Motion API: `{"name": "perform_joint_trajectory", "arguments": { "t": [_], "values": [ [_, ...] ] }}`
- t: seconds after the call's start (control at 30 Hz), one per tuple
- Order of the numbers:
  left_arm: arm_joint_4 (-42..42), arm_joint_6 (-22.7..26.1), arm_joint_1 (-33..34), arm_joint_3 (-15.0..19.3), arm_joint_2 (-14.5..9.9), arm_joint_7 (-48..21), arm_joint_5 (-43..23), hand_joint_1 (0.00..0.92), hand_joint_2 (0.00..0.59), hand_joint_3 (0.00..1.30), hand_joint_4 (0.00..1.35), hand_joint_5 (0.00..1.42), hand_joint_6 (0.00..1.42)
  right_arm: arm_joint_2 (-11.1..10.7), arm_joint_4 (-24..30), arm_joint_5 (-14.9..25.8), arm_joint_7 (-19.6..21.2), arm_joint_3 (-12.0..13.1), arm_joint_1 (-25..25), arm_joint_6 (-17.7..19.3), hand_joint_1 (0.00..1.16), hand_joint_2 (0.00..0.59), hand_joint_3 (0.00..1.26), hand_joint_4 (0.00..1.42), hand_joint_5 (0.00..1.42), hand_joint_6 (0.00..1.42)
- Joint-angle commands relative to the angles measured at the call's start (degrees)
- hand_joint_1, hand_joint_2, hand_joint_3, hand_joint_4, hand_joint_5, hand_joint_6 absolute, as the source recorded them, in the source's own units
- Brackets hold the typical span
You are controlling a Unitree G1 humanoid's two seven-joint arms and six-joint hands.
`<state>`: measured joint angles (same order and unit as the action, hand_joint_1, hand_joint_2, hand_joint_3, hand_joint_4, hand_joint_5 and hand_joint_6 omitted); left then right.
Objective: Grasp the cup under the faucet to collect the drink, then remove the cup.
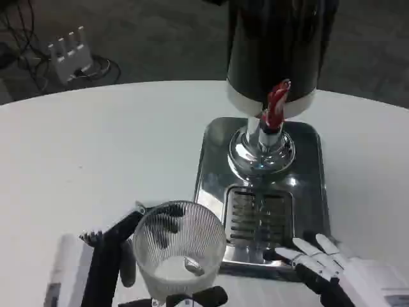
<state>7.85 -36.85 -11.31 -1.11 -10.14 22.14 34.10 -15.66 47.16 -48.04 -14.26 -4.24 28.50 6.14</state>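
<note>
Gripped by the left hand [118,252], the ribbed clear plastic cup [179,246] sits beside the drip grille [257,214]. It should travel upright to under the red-handled faucet [276,105]. Right hand [332,265] rests empty, fingers spread.

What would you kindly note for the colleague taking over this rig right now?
Left hand grips the clear ribbed plastic cup, upright, left of the drip grate, not under the red-handled faucet.
Right hand is open, fingers spread by the steel dispenser base.
Whether any drink is in the cup cannot be told.
Left if unfilled: place cup under faucet, fill, remove.
</note>
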Motion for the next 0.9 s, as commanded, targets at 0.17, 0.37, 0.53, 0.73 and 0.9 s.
{"name": "perform_joint_trajectory", "arguments": {
  "t": [0.17,0.37,0.53,0.73,0.9],
  "values": [
    [1.22,-1.04,-0.23,-0.02,0.16,0.37,-0.4,0.579,0.033,0.82,0.97,1.17,1.25,0.16,0.95,0.06,0.26,-0.42,1.03,0.6,0.47,0.442,0.22,0.09,0.01,0.0],
    [1.44,-1.18,-0.71,0.17,-0.06,0.48,-0.14,0.579,0.033,0.82,0.97,1.17,1.25,0.35,0.96,-0.14,0.38,-1.02,0.84,0.52,0.47,0.442,0.21,0.09,0.01,0.0],
    [1.33,-0.98,-0.51,-0.02,0.01,0.42,0.05,0.579,0.033,0.82,0.97,1.17,1.25,0.71,1.13,-0.3,0.64,-1.31,1.75,0.58,0.47,0.442,0.2,0.09,0.01,0.0],
    [-0.23,-0.97,0.34,0.14,-0.36,1.81,2.53,0.579,0.033,0.82,0.98,1.17,1.25,1.33,1.67,0.44,1.81,-0.66,3.48,0.92,0.47,0.442,0.2,0.09,0.01,0.0],
    [-4.46,-0.49,4.97,-0.03,-1.72,4.25,6.83,0.577,0.038,0.82,0.97,1.18,1.26,1.54,2.11,0.46,1.82,-0.32,4.01,0.76,0.47,0.442,0.2,0.09,0.01,0.0]
  ]
}}
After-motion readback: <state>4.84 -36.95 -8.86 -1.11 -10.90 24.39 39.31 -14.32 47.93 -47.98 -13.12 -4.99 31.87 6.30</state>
